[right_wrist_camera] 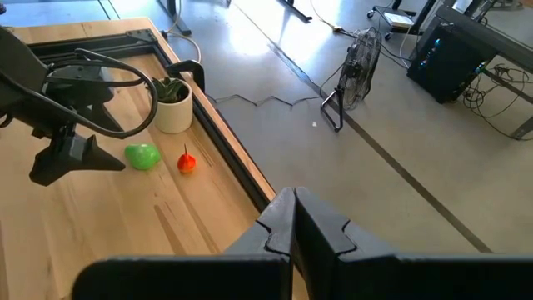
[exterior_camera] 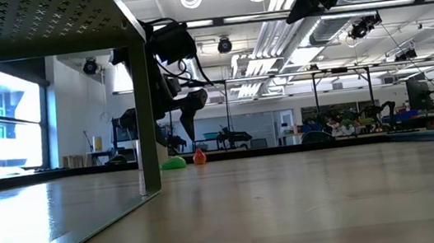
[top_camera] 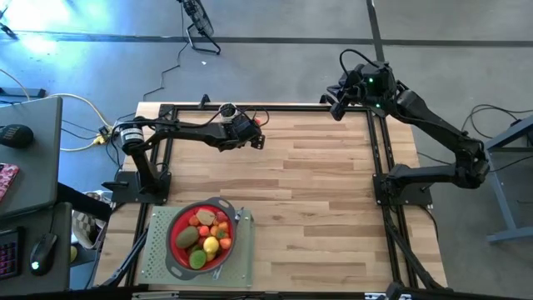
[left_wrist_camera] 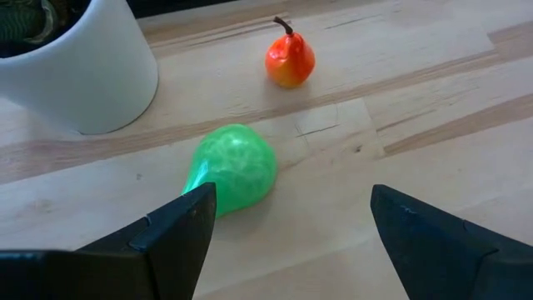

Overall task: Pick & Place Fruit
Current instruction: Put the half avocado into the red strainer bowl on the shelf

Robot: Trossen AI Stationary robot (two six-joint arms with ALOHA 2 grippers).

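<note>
left gripper (left_wrist_camera: 287,229) is wide open and empty, low over the green pear (left_wrist_camera: 231,169) at centre-left of the left wrist view, one finger just beside it. shift so you straddle it, then close. red pear (left_wrist_camera: 289,60) near, white pot (left_wrist_camera: 79,71) upper left. right gripper (right_wrist_camera: 293,218) shut, empty, beyond the table's edge. wood table (top_camera: 325,192); strainer (top_camera: 202,237) lower left, high view.

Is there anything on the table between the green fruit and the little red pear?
No. In the left wrist view, only bare wood lies between the green fruit and the red pear. The white pot stands off to one side.
</note>
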